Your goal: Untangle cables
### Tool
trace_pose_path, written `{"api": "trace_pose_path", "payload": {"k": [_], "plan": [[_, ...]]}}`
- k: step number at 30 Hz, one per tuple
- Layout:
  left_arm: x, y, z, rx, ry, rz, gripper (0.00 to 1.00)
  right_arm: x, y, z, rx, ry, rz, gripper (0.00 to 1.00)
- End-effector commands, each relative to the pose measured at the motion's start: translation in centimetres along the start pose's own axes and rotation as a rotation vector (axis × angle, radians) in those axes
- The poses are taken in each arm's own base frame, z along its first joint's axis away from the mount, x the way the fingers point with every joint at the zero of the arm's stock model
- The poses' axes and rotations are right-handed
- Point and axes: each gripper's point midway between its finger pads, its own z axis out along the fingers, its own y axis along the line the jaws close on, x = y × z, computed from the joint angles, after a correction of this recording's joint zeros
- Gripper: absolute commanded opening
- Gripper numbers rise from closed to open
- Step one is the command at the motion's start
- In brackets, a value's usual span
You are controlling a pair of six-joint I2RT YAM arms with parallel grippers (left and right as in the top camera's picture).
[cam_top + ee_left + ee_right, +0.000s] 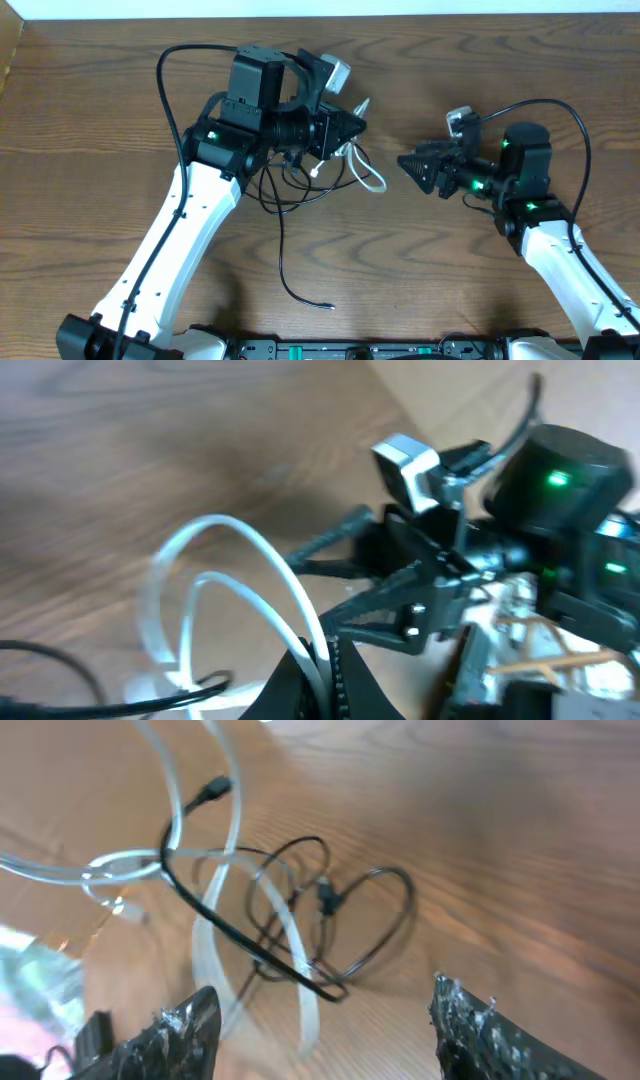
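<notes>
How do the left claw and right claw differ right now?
The left claw is shut, pinching the white cable; the right claw is open and empty. The left claw sits at the cable tangle; the right claw hangs beside it, touching no cable. Both point toward each other over the table.

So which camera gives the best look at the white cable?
The left wrist view: the white cable fills it, two loops rising from the shut left gripper that pinches it. The right wrist view shows it crossing the black cables, paler and blurred. Overhead it is only a small curl.
</notes>
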Motion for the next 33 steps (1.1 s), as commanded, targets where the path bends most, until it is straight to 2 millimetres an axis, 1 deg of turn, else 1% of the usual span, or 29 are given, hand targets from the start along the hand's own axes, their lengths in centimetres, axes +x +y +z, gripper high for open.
{"api": "trace_pose_path", "payload": {"k": [1, 3, 6, 9, 14, 19, 20, 25, 29, 31, 32, 33], "plan": [[0.5, -2.3, -0.1, 0.136, 0.029, -0.018, 0.08, 0.2, 2.6, 0.6, -0.117, 0.019, -0.048, 0.66], [0.7, -2.6, -0.1, 0.152, 0.040, -0.026, 0.08, -0.2, 3.3, 0.9, -0.136, 0.004, -0.084, 0.66], [1.2, -3.5, 0.0, 0.193, 0.061, -0.033, 0.07, -1.6, 4.6, 1.2, -0.167, -0.050, -0.174, 0.69], [1.5, -4.8, 0.1, 0.249, 0.078, -0.027, 0.08, -2.4, 4.8, 1.4, -0.148, -0.087, -0.213, 0.71], [2.1, -7.0, -0.1, 0.361, 0.105, -0.022, 0.08, -3.5, 5.0, 1.4, -0.139, -0.131, -0.255, 0.70], [2.2, -7.6, -0.4, 0.398, 0.112, -0.024, 0.08, -4.5, 5.2, 1.2, -0.135, -0.172, -0.294, 0.71], [2.2, -7.9, -0.5, 0.417, 0.116, -0.025, 0.08, -5.1, 5.2, 1.1, -0.125, -0.195, -0.311, 0.72], [2.3, -7.9, -0.5, 0.416, 0.122, -0.032, 0.08, -6.5, 6.1, 0.7, -0.137, -0.259, -0.378, 0.73], [2.4, -8.0, -0.6, 0.421, 0.123, -0.033, 0.08, -7.3, 6.7, 0.3, -0.151, -0.295, -0.419, 0.76], [2.4, -7.9, -0.5, 0.417, 0.122, -0.033, 0.08, -7.4, 6.8, 0.3, -0.152, -0.298, -0.423, 0.71], [2.3, -7.8, -0.5, 0.409, 0.121, -0.032, 0.06, -7.4, 6.8, 0.3, -0.152, -0.298, -0.423, 0.67], [2.3, -7.7, -0.4, 0.404, 0.120, -0.032, 0.08, -7.4, 6.8, 0.3, -0.152, -0.298, -0.423, 0.60]]}}
